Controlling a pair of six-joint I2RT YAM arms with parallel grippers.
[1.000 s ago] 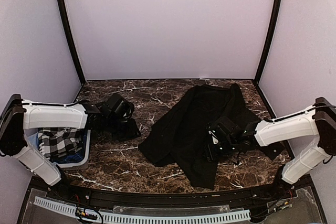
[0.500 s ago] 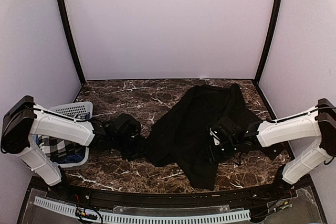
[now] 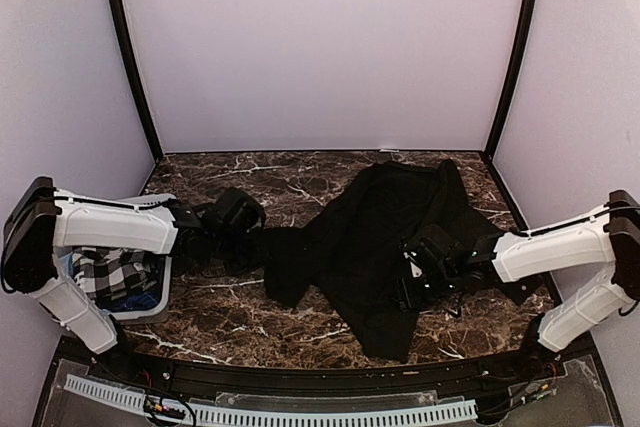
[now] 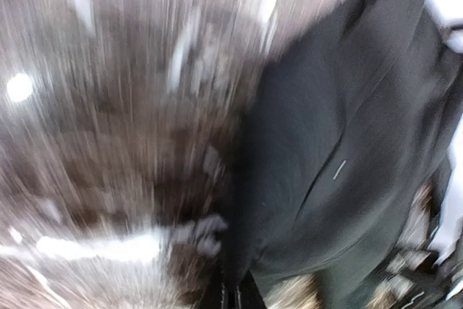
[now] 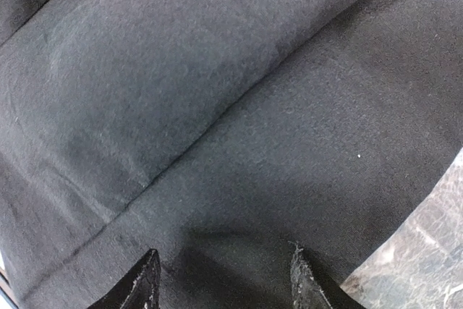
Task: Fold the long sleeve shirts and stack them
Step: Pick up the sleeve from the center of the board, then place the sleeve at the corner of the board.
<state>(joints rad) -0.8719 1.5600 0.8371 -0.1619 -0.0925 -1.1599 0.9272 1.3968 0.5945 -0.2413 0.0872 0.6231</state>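
as the left end effector (image 3: 238, 219), seemingly clenched on the black shirt's (image 3: 370, 237) edge, has drawn back leftward, the shirt spreads wider across the desk (image 3: 250, 172) under the released right end effector (image 3: 415, 272), readying it for folding.

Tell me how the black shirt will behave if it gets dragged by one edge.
The black shirt is probably floppy: it lies rumpled in soft folds, so only the gripped part would follow at first. It likely slides readily on the polished marble table. Thin cloth, so probably light.
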